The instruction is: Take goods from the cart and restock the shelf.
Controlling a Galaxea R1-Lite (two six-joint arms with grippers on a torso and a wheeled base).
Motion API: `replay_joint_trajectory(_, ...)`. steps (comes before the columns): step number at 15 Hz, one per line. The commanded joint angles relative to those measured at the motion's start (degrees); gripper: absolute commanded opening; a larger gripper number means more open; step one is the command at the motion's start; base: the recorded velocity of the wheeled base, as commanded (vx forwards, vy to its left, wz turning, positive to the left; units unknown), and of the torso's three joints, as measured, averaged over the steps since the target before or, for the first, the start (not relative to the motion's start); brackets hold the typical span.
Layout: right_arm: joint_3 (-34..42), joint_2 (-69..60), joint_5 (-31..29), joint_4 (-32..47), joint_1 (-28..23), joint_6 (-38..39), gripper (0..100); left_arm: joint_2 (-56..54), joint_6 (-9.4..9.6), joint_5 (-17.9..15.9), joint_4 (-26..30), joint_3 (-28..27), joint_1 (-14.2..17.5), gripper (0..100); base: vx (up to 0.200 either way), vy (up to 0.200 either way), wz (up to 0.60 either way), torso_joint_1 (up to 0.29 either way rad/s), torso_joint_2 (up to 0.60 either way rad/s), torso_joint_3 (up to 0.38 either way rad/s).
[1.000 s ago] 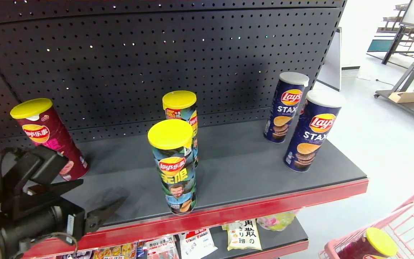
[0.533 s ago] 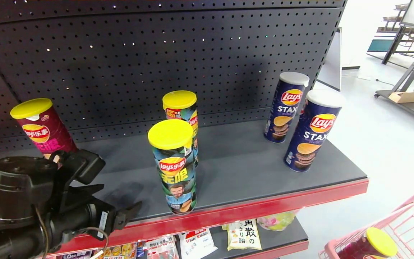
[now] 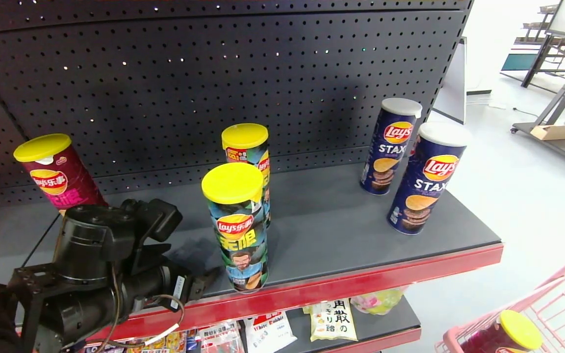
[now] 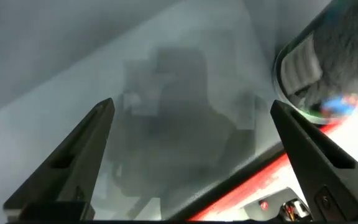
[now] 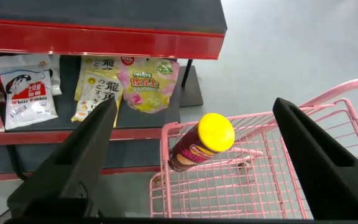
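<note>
At the lower left of the head view, the left tool (image 4: 191,106) hung at the red front edge of the shelf (image 3: 336,220). Its jaws were spread and empty, near the front green can (image 3: 236,225). At the lower right, the right tool (image 5: 194,102), likewise spread and empty, hovered above the pink cart (image 5: 328,102), where a yellow-lidded maroon can (image 5: 202,142) sat in a corner. Farther back on the shelf stood the near blue can (image 3: 422,181), the left maroon can (image 3: 59,181), the rear green can (image 3: 248,147) and the far blue can (image 3: 390,147).
</note>
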Motion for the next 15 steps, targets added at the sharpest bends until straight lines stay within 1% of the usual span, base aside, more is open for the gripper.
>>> replay_joint_trajectory(1, 0.0, 0.17, 0.01, -0.01, 0.02, -0.06, 100, 1.79, -0.02, 0.02, -0.01, -0.83, -0.16, 100, 0.0, 0.0, 0.0, 0.0, 0.0, 0.0)
replay_joint_trajectory(15, 0.09, 0.35, 1.07, -0.01, 0.02, -0.06, 100, 4.78, -0.02, 0.1, -0.45, -3.82, -0.6, 100, 0.0, 0.0, 0.0, 0.0, 0.0, 0.0)
